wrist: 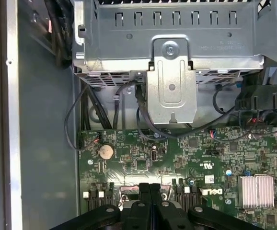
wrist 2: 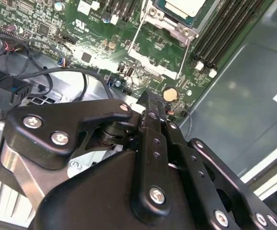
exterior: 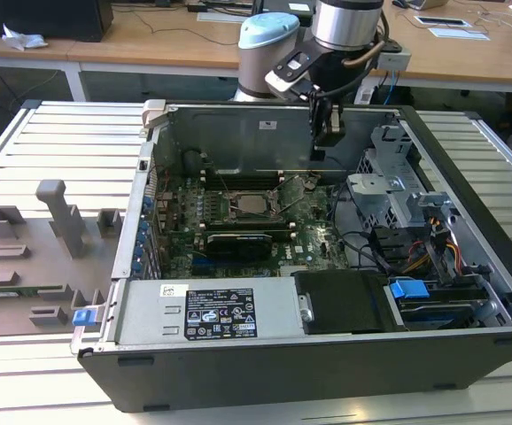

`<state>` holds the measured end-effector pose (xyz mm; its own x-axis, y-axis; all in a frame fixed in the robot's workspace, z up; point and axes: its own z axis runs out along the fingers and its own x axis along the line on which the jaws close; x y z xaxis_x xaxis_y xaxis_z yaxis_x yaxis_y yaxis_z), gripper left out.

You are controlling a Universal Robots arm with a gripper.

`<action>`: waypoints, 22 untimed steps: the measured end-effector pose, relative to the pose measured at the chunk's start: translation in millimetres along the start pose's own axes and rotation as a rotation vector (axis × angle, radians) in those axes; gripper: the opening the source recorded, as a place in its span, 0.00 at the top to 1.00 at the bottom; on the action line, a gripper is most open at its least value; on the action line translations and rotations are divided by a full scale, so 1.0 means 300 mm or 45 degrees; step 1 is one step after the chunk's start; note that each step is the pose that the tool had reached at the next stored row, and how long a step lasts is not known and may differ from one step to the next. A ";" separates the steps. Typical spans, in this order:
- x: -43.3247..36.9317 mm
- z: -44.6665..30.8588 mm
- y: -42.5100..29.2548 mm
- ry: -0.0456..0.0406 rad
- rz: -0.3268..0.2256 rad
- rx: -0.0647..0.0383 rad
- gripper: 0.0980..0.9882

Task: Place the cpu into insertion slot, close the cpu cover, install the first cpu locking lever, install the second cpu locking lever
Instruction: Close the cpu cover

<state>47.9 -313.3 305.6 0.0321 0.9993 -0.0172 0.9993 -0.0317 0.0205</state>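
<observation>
One open computer case [exterior: 238, 363] lies flat on a slatted counter [exterior: 52, 133], with a grey moulded tray [exterior: 26, 257] beside it on the exterior view's left. Reaching in over the case's far wall is the robot arm [exterior: 349, 27]. Inside, a grey metal drive cage [exterior: 389, 190] sits toward the exterior view's right, and a green circuit board [exterior: 314, 257] covers the floor of the case.

Hanging above the board near the far wall, the black hand [exterior: 329, 137] touches nothing. In both wrist views its fingers [wrist: 143, 191] are pressed together with nothing between them, the tips [wrist 2: 150, 100] pointing down at the board.

Near the middle of the board, well apart from the hand, is the square socket [exterior: 231, 208]. The silver-topped chip [exterior: 254, 205] lies in it. In the second wrist view the chip [wrist 2: 184, 7] has the metal cover plate [wrist 2: 152, 12] framing it; whether that plate is latched I cannot tell. Long black memory slots [wrist 2: 225, 28] run beside the socket. A round coin battery [wrist: 106, 151] sits on the board between the hand and the socket.
</observation>
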 end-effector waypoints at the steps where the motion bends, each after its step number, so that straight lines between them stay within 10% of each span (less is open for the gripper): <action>1: 0.000 0.004 0.001 0.000 0.000 0.000 0.99; 22: 0.001 0.056 0.006 0.000 0.000 0.000 0.99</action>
<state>50.0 -313.3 288.8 0.0321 0.9993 -0.0172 0.9993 -0.0318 0.0203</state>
